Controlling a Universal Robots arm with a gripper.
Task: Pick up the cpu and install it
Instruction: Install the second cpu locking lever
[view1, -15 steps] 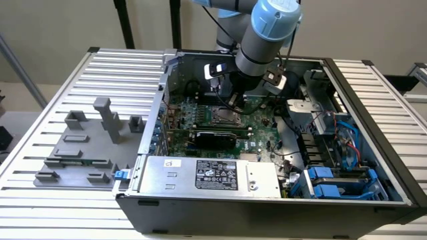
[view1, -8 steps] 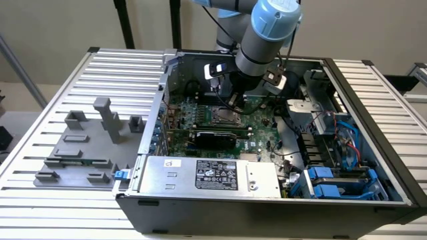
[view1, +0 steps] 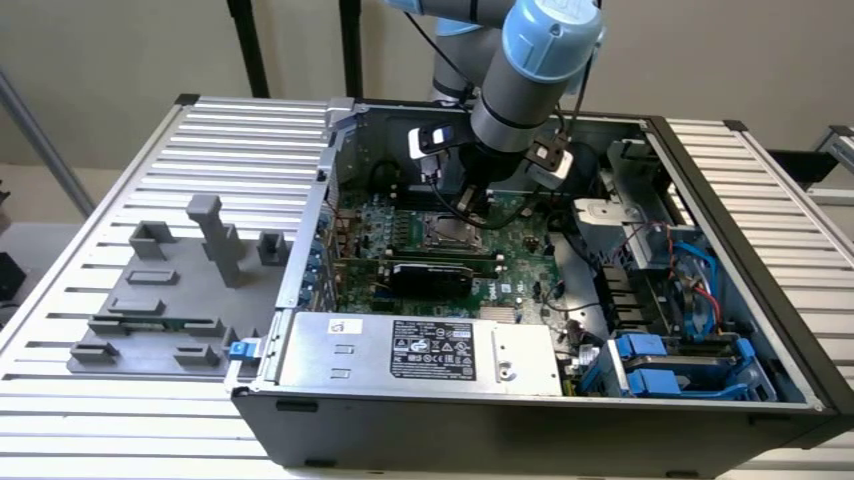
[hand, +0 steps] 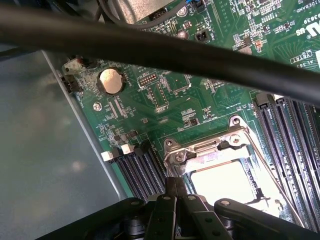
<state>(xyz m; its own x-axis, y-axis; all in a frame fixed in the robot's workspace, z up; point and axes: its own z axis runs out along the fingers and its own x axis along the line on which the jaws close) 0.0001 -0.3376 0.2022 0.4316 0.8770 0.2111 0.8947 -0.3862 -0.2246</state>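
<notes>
Black claw (hand: 175, 192) fully closed, fingertips pressed together, empty, beside the cpu (hand: 222, 182) in its socket.

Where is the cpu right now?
The cpu sits in the motherboard socket inside the computer case, directly under the shut gripper; in the exterior view the socket is beneath the arm, near the case's middle.
</notes>
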